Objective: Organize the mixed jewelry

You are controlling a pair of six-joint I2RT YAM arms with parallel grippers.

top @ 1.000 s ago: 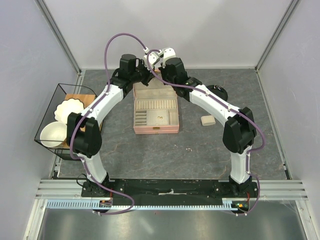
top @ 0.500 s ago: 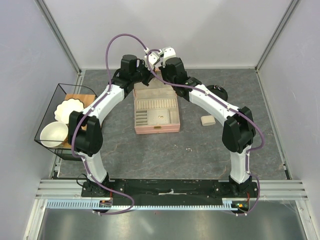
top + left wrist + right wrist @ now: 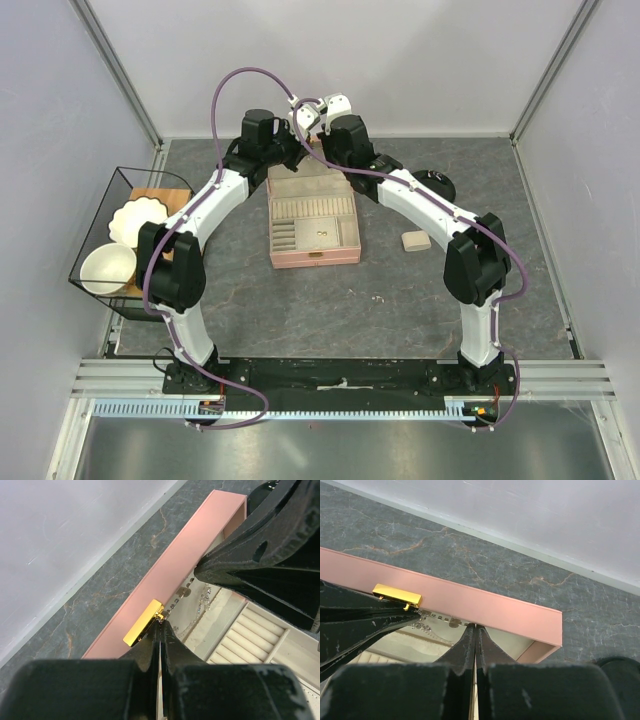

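Here, left gripper (image 3: 160,626) and right gripper (image 3: 474,630) jaws clench the ends of one fine chain (image 3: 175,601). It stretches past the gold clasp (image 3: 143,624) on the pink box (image 3: 170,565).

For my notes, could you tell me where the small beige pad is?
In the top view, the beige pad lies on the table right of the pink box, beside the right arm.

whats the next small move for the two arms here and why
Probably open both to release the chain: the left gripper and right gripper, both shut, appear to hold a fine silvery chain stretched between them over the cream-lined far compartment of the open pink box.
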